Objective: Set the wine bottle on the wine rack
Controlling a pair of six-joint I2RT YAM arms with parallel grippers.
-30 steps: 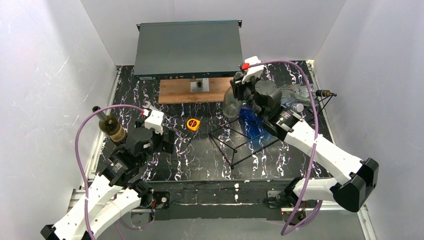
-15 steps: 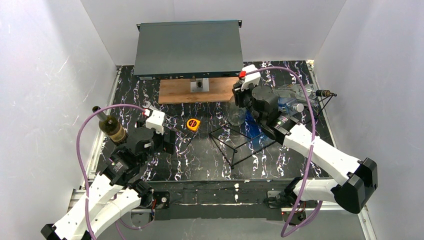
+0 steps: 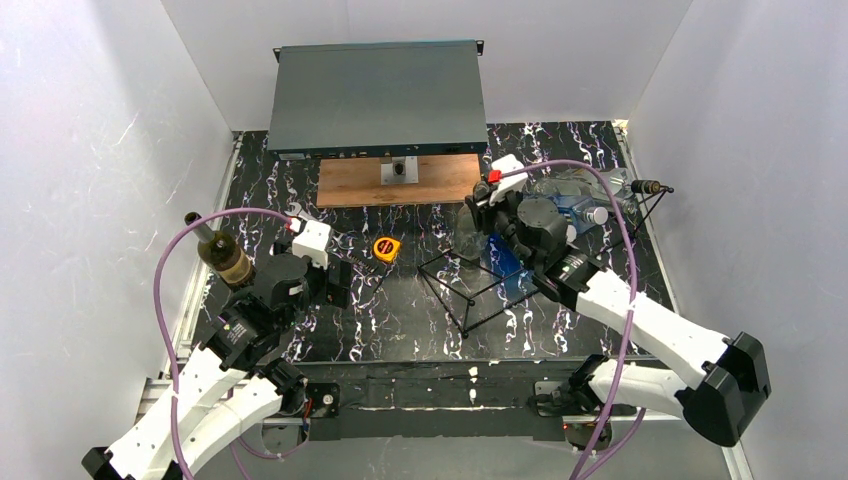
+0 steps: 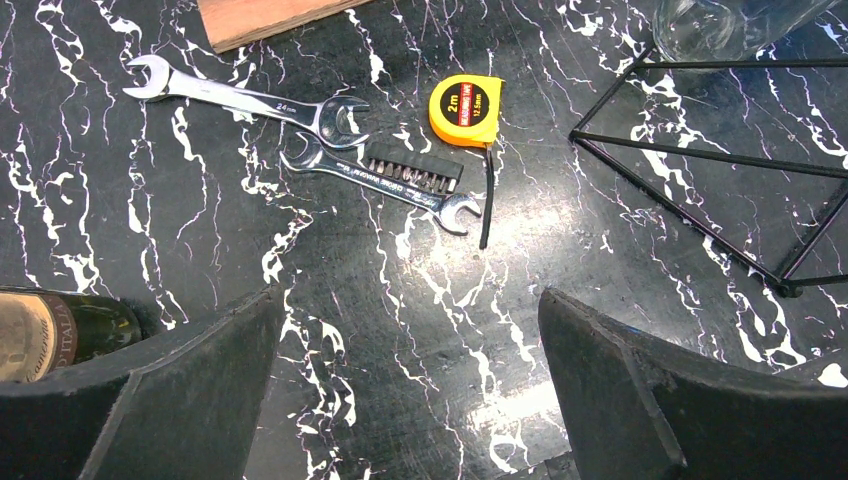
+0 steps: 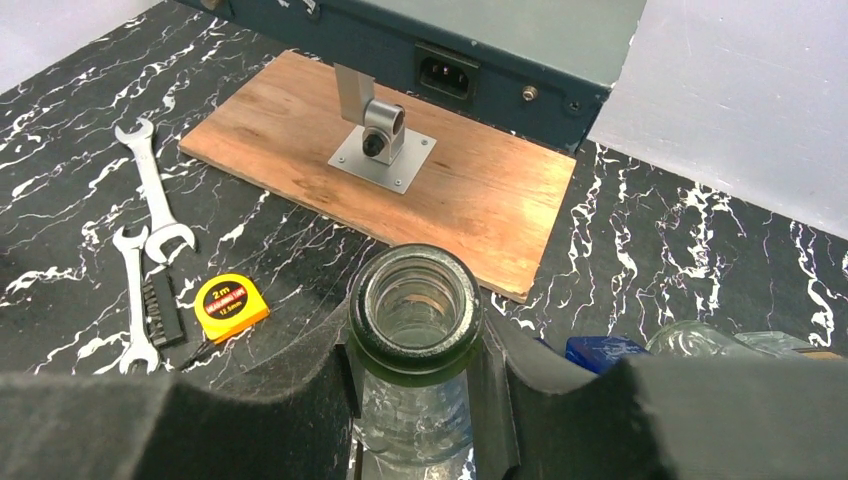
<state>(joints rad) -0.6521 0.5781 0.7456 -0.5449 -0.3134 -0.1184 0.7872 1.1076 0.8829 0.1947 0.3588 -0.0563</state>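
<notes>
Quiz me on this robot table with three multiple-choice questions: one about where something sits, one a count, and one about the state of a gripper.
1. Where does the tape measure lie?
A. On the table, between the wrenches and the wine rack
B. Inside the wine rack
C. Stacked on top of the wrenches

2. How many wrenches lie on the table?
A. One
B. Two
C. Four

3. What state is the right gripper in?
A. Open and empty
B. Shut on a wrench
C. Shut on the neck of the clear bottle

Answers:
1 A: the left wrist view shows it flat on the table, with the wrenches on one side and the rack on the other.
2 B: two wrenches lie side by side there.
3 C: the right wrist view shows both fingers pressed against the neck just under the lip.
</notes>
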